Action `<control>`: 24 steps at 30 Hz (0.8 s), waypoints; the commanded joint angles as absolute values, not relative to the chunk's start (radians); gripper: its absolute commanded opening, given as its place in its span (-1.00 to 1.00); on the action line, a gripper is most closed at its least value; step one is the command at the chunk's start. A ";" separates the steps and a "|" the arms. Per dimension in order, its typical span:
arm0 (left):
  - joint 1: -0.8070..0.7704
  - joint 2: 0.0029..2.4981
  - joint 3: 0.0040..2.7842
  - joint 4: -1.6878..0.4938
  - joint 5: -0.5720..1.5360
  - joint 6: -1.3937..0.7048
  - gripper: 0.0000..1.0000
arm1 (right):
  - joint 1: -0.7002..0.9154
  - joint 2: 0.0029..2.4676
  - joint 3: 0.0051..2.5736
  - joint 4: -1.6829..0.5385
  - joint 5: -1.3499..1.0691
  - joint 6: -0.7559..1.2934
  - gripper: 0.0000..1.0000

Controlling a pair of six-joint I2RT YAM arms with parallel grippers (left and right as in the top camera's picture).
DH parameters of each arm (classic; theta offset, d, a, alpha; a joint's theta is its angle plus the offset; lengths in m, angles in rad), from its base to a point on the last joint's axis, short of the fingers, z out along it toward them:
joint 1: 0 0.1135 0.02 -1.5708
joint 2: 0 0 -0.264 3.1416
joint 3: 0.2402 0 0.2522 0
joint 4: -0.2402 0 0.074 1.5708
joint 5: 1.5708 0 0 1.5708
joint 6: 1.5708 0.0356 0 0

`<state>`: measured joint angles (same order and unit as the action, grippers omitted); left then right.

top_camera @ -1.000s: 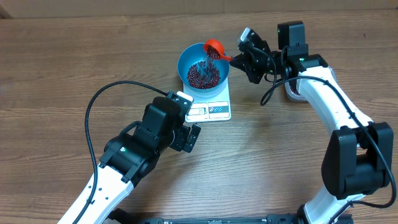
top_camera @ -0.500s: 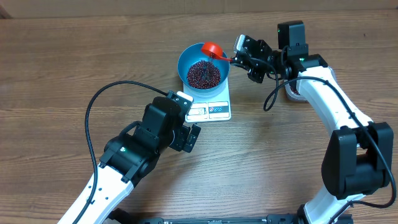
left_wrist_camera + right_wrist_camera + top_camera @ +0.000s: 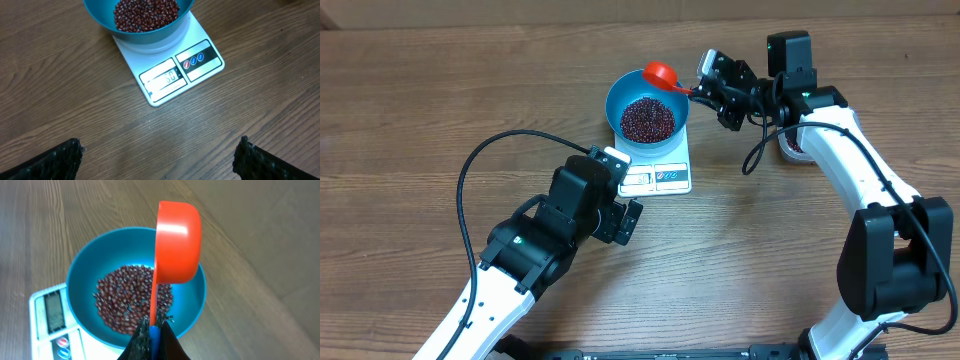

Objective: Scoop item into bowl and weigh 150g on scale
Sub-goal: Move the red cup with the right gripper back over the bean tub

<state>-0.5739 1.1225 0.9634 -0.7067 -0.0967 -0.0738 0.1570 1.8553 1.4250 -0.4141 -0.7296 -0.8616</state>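
Beans [image 3: 648, 118] partly fill bowl [image 3: 613, 108]; red scoop [image 3: 660, 72] overhangs rim.

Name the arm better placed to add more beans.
Right, likely: the right gripper is shut on the red scoop at the bowl rim; the left gripper hangs open, empty, short of the scale.

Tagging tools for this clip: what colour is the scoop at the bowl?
The scoop is bright orange-red, clearest in the right wrist view.

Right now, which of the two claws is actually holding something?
The right claw: it is shut on the handle of the red scoop, held over the blue bowl. The left claw is wide open and empty, short of the scale.
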 commanded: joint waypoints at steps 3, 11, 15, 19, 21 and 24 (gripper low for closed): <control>-0.570 1.126 0.964 -0.703 -0.084 -0.056 0.99 | 0.148 1.734 1.462 -0.439 -0.723 -0.561 -0.93; -0.570 1.126 0.964 -0.703 -0.084 -0.056 0.99 | 0.088 1.483 1.462 -0.657 -0.427 -0.344 -0.93; -0.570 1.126 0.964 -0.703 -0.084 -0.056 0.99 | 0.040 1.383 1.462 -0.822 -0.297 -0.313 -0.93; -0.570 1.126 0.964 -0.703 -0.084 -0.056 0.99 | -0.009 1.359 1.462 -0.957 -0.174 -0.313 -0.93; -0.570 1.126 0.964 -0.703 -0.084 -0.056 0.99 | -0.034 1.367 1.460 -0.982 -0.110 -0.271 -0.93; -0.570 1.126 0.964 -0.703 -0.084 -0.056 0.99 | -0.067 1.386 1.460 -0.995 -0.036 -0.189 -0.93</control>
<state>-0.5739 1.1225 0.9634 -0.7071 -0.0967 -0.0738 -0.0410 1.3693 1.4475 -0.9886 -0.1699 -0.2813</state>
